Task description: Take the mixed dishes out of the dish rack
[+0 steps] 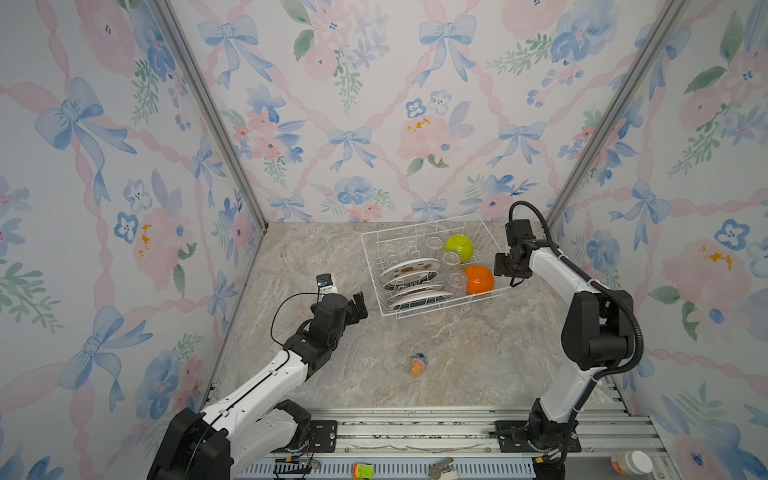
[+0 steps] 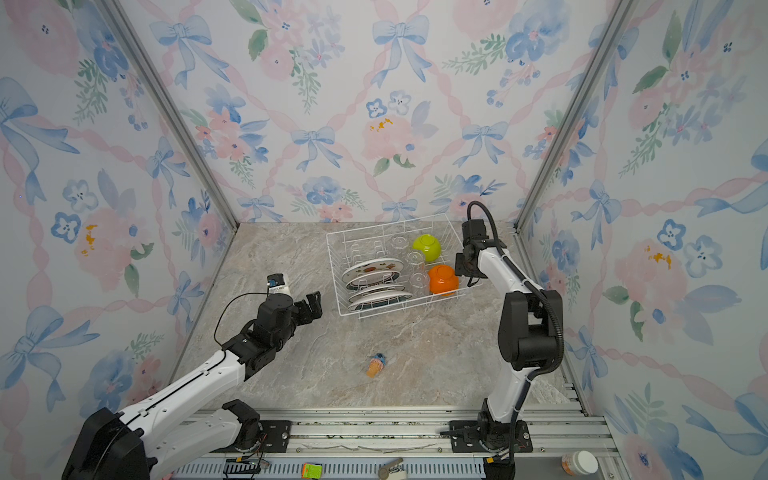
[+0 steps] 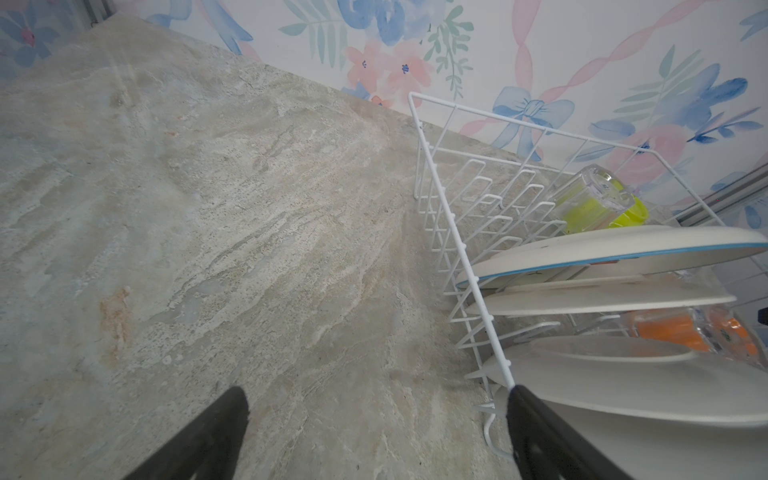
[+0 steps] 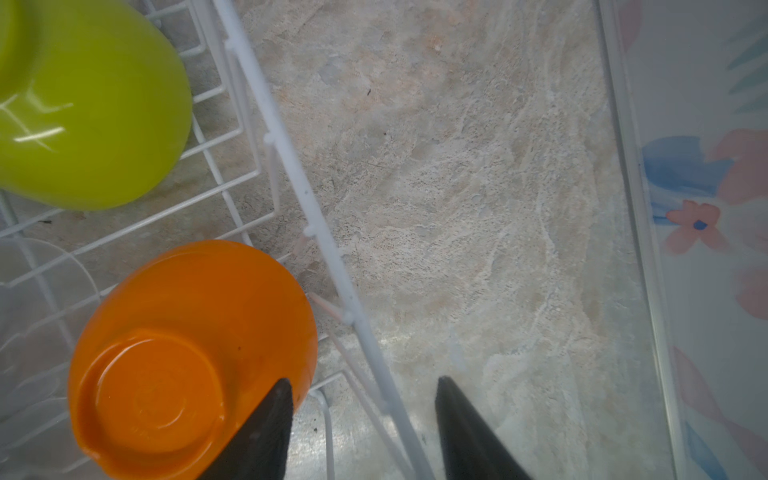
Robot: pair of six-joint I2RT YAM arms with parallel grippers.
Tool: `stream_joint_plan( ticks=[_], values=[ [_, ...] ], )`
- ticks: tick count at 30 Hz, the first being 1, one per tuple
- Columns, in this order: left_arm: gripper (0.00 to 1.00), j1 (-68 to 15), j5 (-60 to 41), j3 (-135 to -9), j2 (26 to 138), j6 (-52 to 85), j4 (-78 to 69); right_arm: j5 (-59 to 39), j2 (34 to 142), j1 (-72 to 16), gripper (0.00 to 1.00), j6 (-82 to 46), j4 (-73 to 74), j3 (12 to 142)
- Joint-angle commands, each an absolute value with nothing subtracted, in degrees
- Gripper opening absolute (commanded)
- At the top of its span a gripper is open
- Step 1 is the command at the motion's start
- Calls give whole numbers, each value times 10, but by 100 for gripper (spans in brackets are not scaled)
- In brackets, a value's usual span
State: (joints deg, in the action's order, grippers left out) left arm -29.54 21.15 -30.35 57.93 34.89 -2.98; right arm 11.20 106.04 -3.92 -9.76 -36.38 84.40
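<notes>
The white wire dish rack (image 1: 399,251) (image 2: 365,249) stands at the back of the table, right of middle. Four printed plates (image 1: 409,270) (image 2: 372,268) lean in its near-left half. Three clear glasses (image 1: 451,259), an upturned lime bowl (image 1: 458,247) (image 4: 95,124) and an upturned orange bowl (image 1: 479,279) (image 4: 187,332) fill its right half. My right gripper (image 1: 500,268) (image 4: 363,380) hangs open over the rack's right rim (image 4: 303,191); the wire runs between its fingers, and one finger lies over the orange bowl's edge. My left gripper (image 1: 360,307) (image 3: 378,390) is wide open and empty beside the rack's near-left corner (image 3: 459,232).
A small orange-and-blue toy (image 1: 417,363) (image 2: 376,365) lies on the marble table in front of the rack. Floral walls close in on three sides. On the metal rail at the front sit a pill bottle (image 1: 631,462) and a small green-and-orange cube (image 1: 363,471).
</notes>
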Motion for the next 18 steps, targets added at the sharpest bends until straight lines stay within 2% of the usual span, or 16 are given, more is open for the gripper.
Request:
stream_joint_plan(
  ticks=[1,4,8,12,14,18],
  values=[
    [98,-291,215,-314,579,345,-25,85,1077,-32,55,-91,-343,861],
    [98,-291,215,-315,585,345,-25,86,1086,-31,49,-90,-343,863],
    [98,-291,234,-324,598,336,-25,86,1091,-31,32,-92,-344,855],
    [98,-291,247,-337,614,329,-25,81,1074,-31,24,-97,-335,833],
    [98,-291,247,-341,621,330,-26,79,1062,-31,15,-96,-328,817],
    [98,-291,240,-343,633,329,-25,73,1041,-32,14,-94,-336,797]
  ],
)
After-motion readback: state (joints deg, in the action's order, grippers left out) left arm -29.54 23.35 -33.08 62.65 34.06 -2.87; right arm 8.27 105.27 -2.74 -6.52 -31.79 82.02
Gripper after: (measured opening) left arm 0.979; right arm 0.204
